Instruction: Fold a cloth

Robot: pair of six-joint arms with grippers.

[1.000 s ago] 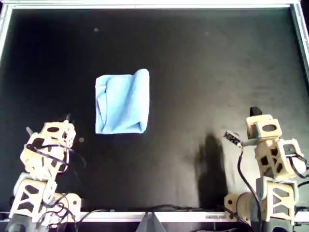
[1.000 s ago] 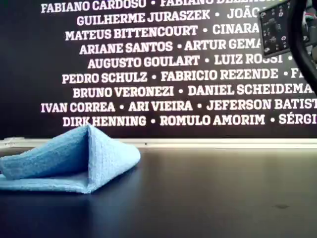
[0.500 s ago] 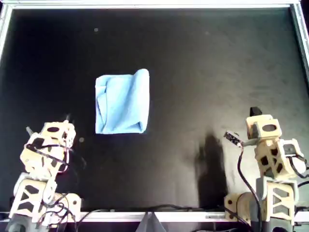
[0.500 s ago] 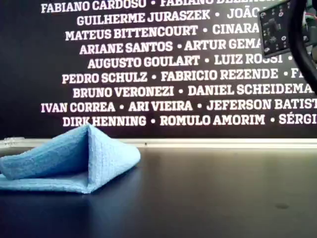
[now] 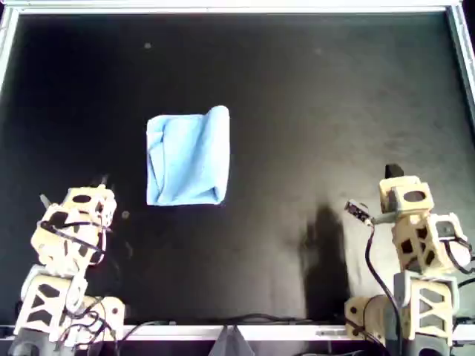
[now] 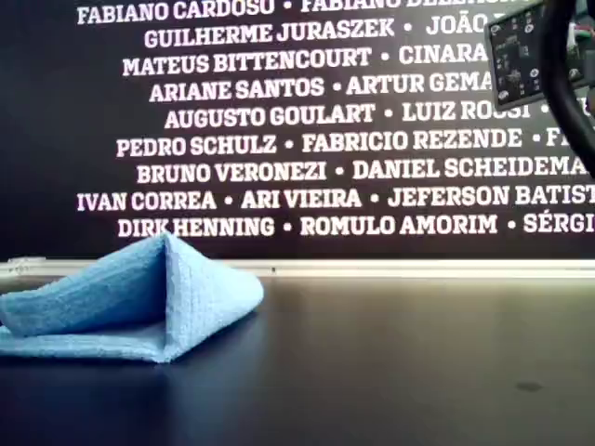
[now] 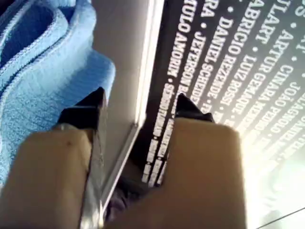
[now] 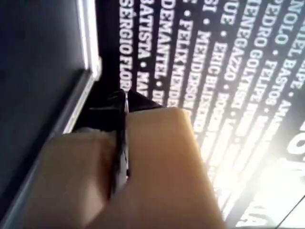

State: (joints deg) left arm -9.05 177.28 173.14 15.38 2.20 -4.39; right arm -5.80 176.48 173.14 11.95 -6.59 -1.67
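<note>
- Cloth (image 5: 188,157): light blue, folded into a rough rectangle, lying on the black worktop (image 5: 319,111) left of centre in the overhead view, well clear of every edge. In the exterior view one fold stands up in a peak.
- Left gripper (image 7: 138,107): jaws apart, nothing between them; the cloth shows just beyond one finger. Its arm sits at the overhead view's lower-left corner of the worktop, apart from the cloth.
- Right gripper (image 8: 125,101): jaws pressed together, empty. Its arm sits at the overhead view's lower-right corner.
- Back wall (image 6: 307,121): black, printed with white names.
</note>
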